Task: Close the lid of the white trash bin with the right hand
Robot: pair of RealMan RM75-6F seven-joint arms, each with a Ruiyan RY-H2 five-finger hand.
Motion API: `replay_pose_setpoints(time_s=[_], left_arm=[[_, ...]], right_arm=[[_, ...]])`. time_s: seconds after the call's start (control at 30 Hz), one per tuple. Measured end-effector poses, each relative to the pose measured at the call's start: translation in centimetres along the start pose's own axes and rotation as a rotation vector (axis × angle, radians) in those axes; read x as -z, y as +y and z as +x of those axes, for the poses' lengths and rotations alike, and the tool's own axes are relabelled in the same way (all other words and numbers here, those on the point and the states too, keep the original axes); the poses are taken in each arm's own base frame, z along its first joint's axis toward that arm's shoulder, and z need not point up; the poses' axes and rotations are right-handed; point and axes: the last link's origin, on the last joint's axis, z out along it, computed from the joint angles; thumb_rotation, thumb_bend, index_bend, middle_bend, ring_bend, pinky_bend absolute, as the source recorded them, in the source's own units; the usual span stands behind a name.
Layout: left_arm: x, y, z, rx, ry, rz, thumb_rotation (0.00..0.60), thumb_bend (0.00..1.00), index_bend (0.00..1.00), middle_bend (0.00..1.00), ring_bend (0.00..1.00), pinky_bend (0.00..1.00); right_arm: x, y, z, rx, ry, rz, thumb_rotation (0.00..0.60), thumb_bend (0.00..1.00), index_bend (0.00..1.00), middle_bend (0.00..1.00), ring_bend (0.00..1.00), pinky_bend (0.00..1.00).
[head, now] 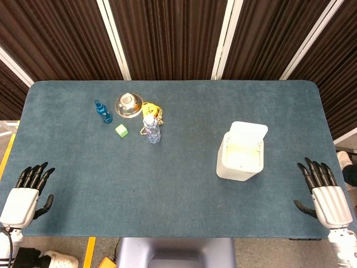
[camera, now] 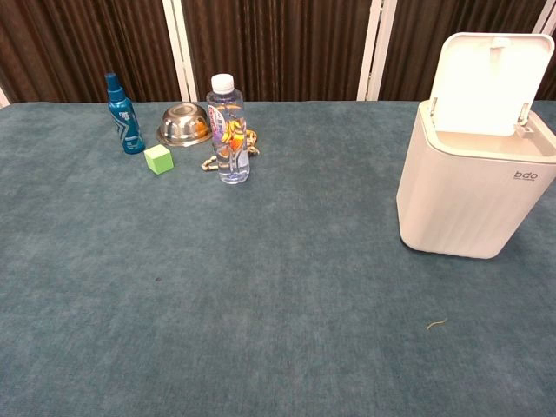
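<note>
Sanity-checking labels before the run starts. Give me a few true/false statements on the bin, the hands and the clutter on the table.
1. The lid of the white plastic trash bin stands open. True.
2. The right hand rests on the bin's lid. False: it lies at the table's near edge, apart from the bin, holding nothing.
3. The left hand holds the clear plastic water bottle. False: the bottle stands upright on the blue table, and the hand is open, far from it.
4. A small green cube sits between the blue spray bottle and the water bottle. True.
5. The round metal bowl lies inside the bin. False: it sits on the table behind the cube.
</note>
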Motion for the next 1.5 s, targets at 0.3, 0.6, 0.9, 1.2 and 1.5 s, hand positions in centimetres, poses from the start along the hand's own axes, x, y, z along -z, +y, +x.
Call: replay_pose_setpoints(time_s=[0.3, 0.6, 0.9, 1.2, 1.5], left_arm=[[0.1, 0.2, 0.0, 0.003, -0.001, -0.008, 0.600, 0.47, 0.09, 0.00, 0.00, 0.07], [-0.1, -0.4, 0.1, -0.034, -0.026, 0.048, 0.600, 0.53, 0.09, 0.00, 0.00, 0.07], [-0.2, 0.0, 0.2, -0.044, -0.007, 0.018, 0.600, 0.60, 0.09, 0.00, 0.00, 0.09], [-0.4, 0.1, 0.2, -0.036, 0.013, 0.005, 0.600, 0.59, 0.08, 0.00, 0.00, 0.09], [-0.4, 0.2, 0.2, -0.026, 0.011, -0.006, 0.600, 0.59, 0.09, 0.00, 0.00, 0.10]], right_arm=[[-0.7, 0.2, 1.1, -0.065, 0.018, 0.017, 0.600, 0.27, 0.00, 0.00, 0.02, 0.12], [-5.6, -1.6, 6.6, -0.041, -0.027, 0.106, 0.600, 0.58, 0.11, 0.83, 0.86, 0.91], [-12.1, -4.3, 12.7, 0.022, -0.223, 0.100, 0.600, 0.85, 0.14, 1.00, 1.00, 1.00], [-17.2, -8.3, 16.4, -0.051, -0.377, 0.053, 0.600, 0.85, 0.24, 1.00, 1.00, 1.00], [-19.2, -10.2, 15.2, -0.020, -0.443, 0.054, 0.600, 0.85, 0.25, 1.00, 1.00, 1.00]])
